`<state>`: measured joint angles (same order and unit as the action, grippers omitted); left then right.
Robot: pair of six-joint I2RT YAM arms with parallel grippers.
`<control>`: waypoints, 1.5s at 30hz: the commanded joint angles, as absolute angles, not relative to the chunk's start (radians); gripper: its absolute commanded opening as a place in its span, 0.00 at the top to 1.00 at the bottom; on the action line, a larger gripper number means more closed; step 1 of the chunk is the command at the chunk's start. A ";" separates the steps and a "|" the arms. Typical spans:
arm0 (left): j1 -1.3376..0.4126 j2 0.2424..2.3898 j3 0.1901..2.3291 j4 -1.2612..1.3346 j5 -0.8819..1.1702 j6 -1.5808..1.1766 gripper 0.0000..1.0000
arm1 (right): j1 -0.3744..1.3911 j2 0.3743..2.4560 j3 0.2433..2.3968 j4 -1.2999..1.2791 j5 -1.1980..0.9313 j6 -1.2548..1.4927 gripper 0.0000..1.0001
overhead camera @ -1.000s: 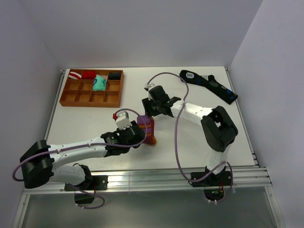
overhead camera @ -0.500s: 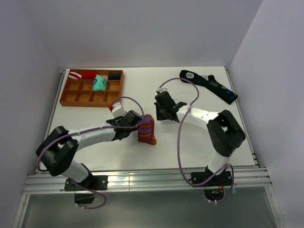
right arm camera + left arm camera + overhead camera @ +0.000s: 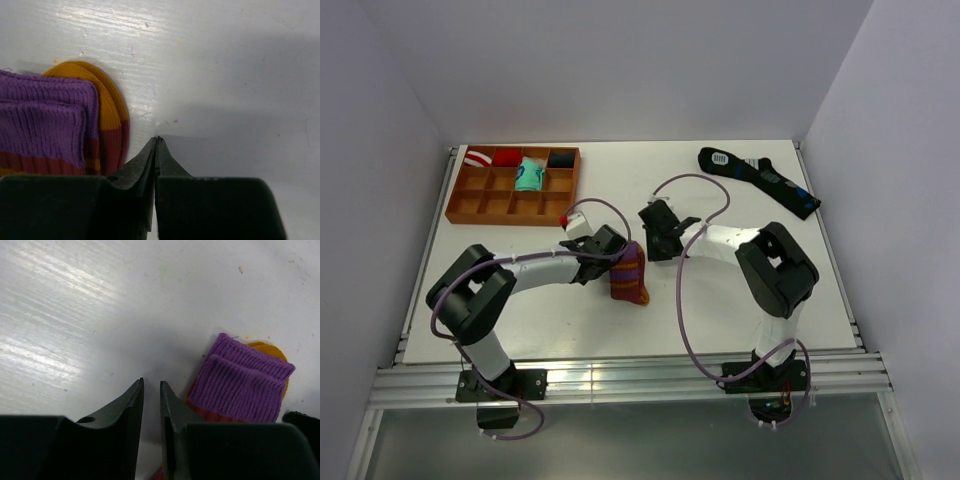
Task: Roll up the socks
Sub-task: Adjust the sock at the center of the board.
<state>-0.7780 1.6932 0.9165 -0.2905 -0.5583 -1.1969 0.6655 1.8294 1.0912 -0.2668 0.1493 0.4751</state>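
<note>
**Change:** both claws have come off the socks (image 3: 629,275). R claw (image 3: 156,140) has snapped together. L claw (image 3: 151,385) has narrowed to a slit.

**Socks:** loose at mid tabletop (image 3: 740,300), folded, purple cuff over orange toe.

**Judgement:** fold released, roll not yet tight, re-grip prob. req'd.

**L claw:** narrow gap, nothing betw. fingers. It sits just left of the cuff; contact can't be told.

**R claw:** tips together, empty, over bare tabletop just beside the orange toe.
</note>
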 commanded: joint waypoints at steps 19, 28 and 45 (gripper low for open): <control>-0.825 1.789 1.014 -0.216 -0.469 -1.210 0.75 | 0.710 1.879 1.178 -0.221 0.066 0.509 0.96; -0.827 1.723 0.950 -0.236 -0.521 -1.223 0.70 | 0.701 1.864 1.143 -0.227 0.113 0.511 0.95; -0.798 1.415 0.758 -0.013 -0.418 -0.990 0.55 | 0.683 1.520 0.835 -0.035 0.137 0.445 0.62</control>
